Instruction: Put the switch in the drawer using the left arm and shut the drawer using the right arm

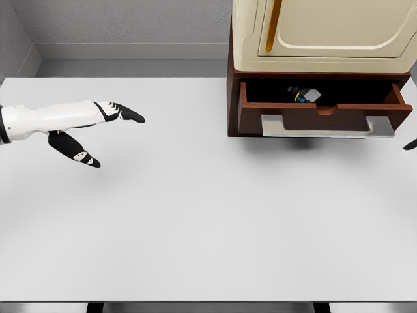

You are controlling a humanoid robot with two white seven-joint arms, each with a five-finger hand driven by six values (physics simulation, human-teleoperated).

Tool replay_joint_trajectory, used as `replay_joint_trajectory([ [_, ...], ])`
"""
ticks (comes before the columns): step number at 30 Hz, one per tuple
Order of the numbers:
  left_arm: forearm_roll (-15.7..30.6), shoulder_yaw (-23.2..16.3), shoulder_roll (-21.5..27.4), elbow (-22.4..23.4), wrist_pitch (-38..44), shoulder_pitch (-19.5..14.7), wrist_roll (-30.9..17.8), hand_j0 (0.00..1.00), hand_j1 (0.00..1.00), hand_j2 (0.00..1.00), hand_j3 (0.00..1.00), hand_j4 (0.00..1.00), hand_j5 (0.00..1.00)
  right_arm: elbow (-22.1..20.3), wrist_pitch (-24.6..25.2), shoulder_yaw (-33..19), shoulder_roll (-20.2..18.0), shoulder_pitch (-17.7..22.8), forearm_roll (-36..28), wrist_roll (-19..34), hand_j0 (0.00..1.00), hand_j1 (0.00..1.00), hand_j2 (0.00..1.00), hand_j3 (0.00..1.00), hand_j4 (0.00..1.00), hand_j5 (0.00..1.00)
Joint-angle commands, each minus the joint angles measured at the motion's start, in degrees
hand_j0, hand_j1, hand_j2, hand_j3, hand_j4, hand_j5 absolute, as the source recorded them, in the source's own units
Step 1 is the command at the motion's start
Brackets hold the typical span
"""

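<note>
A small grey and black switch [304, 94] with a blue and yellow spot lies inside the open brown drawer [254, 112], toward its back middle. The drawer juts out from a brown base under a cream cabinet [326, 32] and has a long silver handle [326, 126] on its front. My left hand [104, 134] hovers over the table's left side, far from the drawer, fingers spread and holding nothing. Only a black fingertip of my right hand [410, 145] shows at the right edge, just right of the handle's end.
The white table [208, 222] spreads across the view, with a grey wall behind it. The cabinet and drawer take up the far right corner.
</note>
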Motion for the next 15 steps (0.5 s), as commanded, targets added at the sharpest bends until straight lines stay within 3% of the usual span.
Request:
replay_joint_trajectory([
  [1,0.4,0.0,0.05,-0.01,0.16,0.0,0.02,1.0,1.0,1.0,1.0,1.0,1.0,-0.75,0.19,0.94,-0.39,-0.09,-0.09,-0.03,0.62,0.62,0.62,0.62,0.62,0.62],
  [3,0.4,0.0,0.05,-0.01,0.16,0.0,0.02,1.0,1.0,1.0,1.0,1.0,1.0,-0.75,0.19,5.94,-3.03,-2.28,0.26,-0.03,0.6,0.6,0.6,0.6,0.6,0.6],
  [7,0.31,-0.08,0.05,0.08,0.16,0.09,0.02,1.0,1.0,1.0,1.0,1.0,1.0,-0.57,0.19,14.21,-4.26,-6.77,1.58,-0.03,0.6,0.6,0.6,0.6,0.6,0.6],
  [15,0.14,-0.17,-0.04,0.43,0.16,0.44,0.02,1.0,1.0,1.0,1.0,1.0,1.0,-0.66,0.19,15.62,-4.35,-7.38,2.11,-0.03,0.6,0.6,0.6,0.6,0.6,0.6],
])
